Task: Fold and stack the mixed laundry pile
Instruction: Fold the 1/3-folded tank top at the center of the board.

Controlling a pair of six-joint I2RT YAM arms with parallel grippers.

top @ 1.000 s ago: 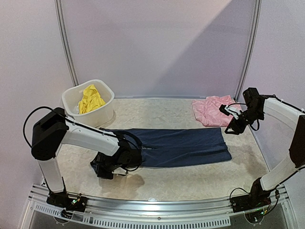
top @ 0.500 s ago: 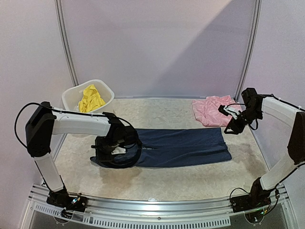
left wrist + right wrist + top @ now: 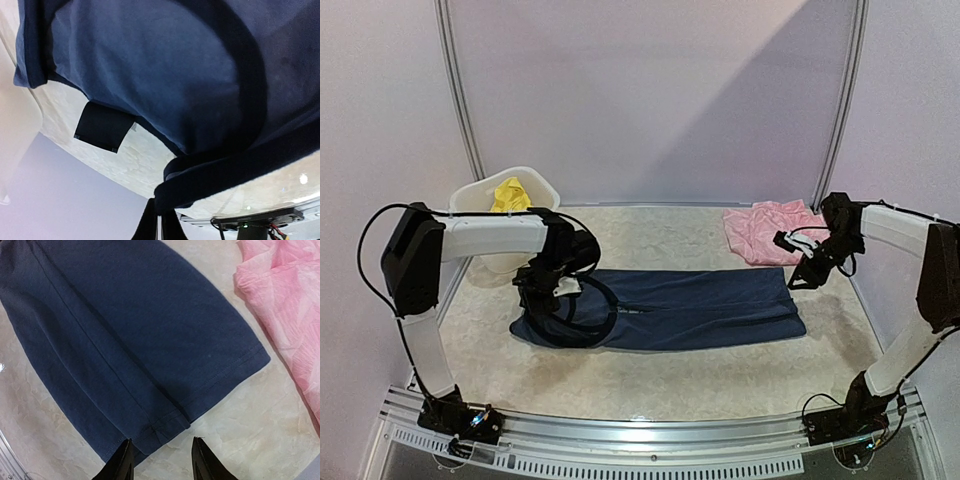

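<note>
While the navy top (image 3: 700, 308) is laid flat mid-table, its dark-trimmed L end is pinched by the left gripper (image 3: 160, 221). The right gripper (image 3: 162, 460) is poised w/ jaws apart just by the hem corner.

Yellow piece (image 3: 506, 193) pt. hidden by left arm (image 3: 485, 234); pink piece (image 3: 285, 305) cropped.

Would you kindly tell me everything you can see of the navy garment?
The navy garment lies as a long, flat folded strip across the table, soft knit with a stitched hem at its right end and darker binding at its left. The left gripper is shut on that binding, holding the edge up. The right gripper hangs open over the hem end.
</note>
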